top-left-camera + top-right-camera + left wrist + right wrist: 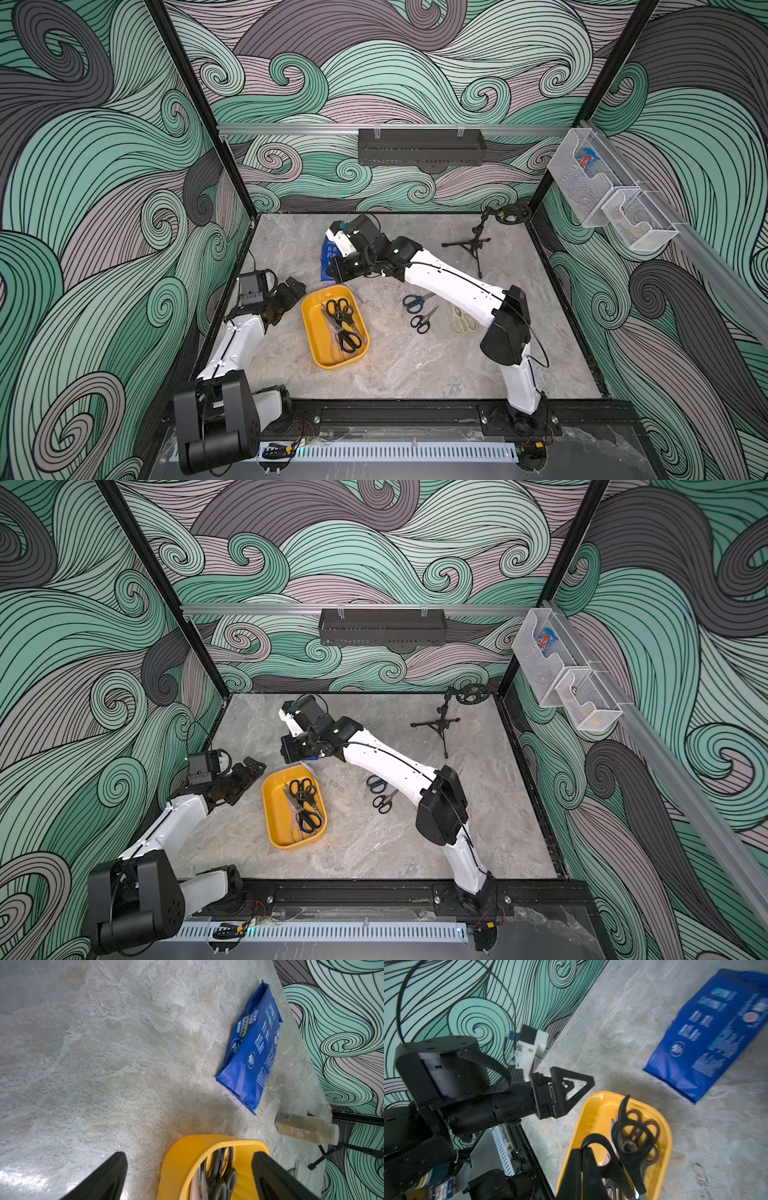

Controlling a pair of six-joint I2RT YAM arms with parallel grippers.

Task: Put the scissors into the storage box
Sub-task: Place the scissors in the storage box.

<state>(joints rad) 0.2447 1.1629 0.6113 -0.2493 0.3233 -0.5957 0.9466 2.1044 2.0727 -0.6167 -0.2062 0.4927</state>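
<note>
Nearest, left of middle on the table: box, yellow, long side running front to back. Inside, several scissors in a loose heap, black-handled ones on top, a pale translucent pair underneath at the near end.

Right of the box and well apart from it, flat on the table: small black pair; just beyond that, blue pair; further right, cream shears, partly covered by the right arm in a top view.

Just beside the box's far left corner: left gripper, jaws spread wide with nothing between them.

Over the box's far end: right gripper, fingers pressed tight together, clamped on a large black pair, handles hanging above the heap in the right wrist view. Pinched part hidden behind the fingers; contact with the pairs below impossible to judge.

Further back, partly under the right gripper: blue pack, flat on the table. Between pack and tripod, a bottle standing upright, seen only from the left wrist. Tripod standing near the back right corner. On the back wall, black bin; on the right wall, two mesh baskets.
</note>
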